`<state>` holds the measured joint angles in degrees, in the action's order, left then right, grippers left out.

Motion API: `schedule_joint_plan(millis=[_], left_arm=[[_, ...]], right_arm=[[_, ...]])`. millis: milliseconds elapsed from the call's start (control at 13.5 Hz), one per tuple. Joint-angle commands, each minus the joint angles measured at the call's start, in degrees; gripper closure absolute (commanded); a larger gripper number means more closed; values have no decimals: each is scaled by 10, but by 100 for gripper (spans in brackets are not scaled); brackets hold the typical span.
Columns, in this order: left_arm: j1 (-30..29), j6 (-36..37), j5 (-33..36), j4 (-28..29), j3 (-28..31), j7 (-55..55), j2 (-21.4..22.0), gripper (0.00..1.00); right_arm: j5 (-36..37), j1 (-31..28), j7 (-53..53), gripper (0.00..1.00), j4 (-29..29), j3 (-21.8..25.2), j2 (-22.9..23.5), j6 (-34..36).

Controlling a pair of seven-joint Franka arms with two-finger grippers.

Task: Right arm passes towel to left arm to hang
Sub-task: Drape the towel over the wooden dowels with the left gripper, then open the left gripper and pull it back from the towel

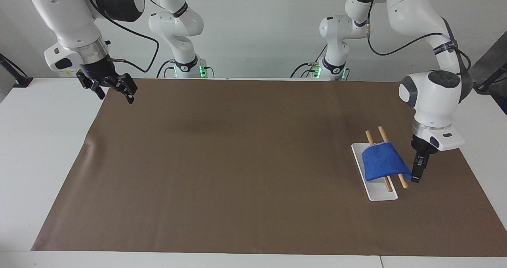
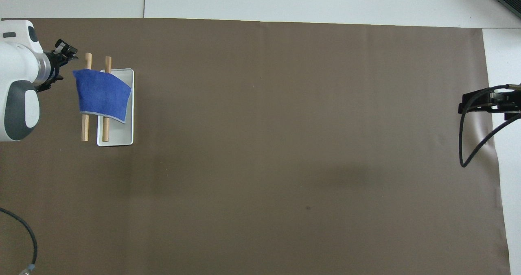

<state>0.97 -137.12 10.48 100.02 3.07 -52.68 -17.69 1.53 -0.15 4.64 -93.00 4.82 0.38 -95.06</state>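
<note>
Towel (image 1: 382, 161) draped over two wooden rods (image 1: 401, 179) above white tray (image 1: 379, 194), toward the left arm's end of the worktop (image 1: 237, 161). Left arm (image 1: 433, 93) bent down, wrist vertical, left claw (image 1: 416, 176) pointing down just beside towel's lower corner, released, apart from cloth in overhead view. Right arm (image 1: 75, 26) waits, elbow high, right claw (image 1: 113, 87) released, pointing down, hanging over brown mat's corner at its own end.
</note>
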Motion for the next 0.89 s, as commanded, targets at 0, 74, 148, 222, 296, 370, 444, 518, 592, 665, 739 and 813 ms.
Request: schedule_joint_plan(millis=[0,74,148,222,296,370,444,518,592,665,739,813], left_arm=[[-2,106,9,-83,-3,55,-23,36],[-2,141,6,-101,-6,75,-23,37],[-2,181,5,-117,-9,94,-22,37],[-2,225,5,-127,-20,110,-19,37],[-2,267,5,-139,-29,134,-16,37],[-2,305,4,-148,-38,152,-15,37],[-2,341,4,-162,-49,166,-14,36],[-2,372,-3,-173,-58,180,-14,36],[-2,401,-19,-180,-65,198,-10,36],[-2,425,-24,-182,-71,213,-2,36],[-1,449,-28,-182,-77,227,9,37],[-1,468,-45,-183,-82,240,19,37]], right_arm=[[0,0,-10,0,-17,-1,-16,-7],[0,0,-13,0,-17,-1,-16,-7],[1,2,-15,0,-11,-5,-15,0],[1,4,-15,0,-7,-6,-18,30],[1,4,-15,0,8,-7,-19,54],[0,4,-14,0,16,-6,-19,65],[-6,4,-10,0,15,-6,-20,66],[-24,4,-8,0,15,-6,-20,67],[-28,4,-8,0,12,-6,-21,67],[-27,5,-8,0,5,-6,-24,66],[-27,5,-7,0,3,-6,-27,64],[-27,5,-8,0,1,-6,-28,61]])
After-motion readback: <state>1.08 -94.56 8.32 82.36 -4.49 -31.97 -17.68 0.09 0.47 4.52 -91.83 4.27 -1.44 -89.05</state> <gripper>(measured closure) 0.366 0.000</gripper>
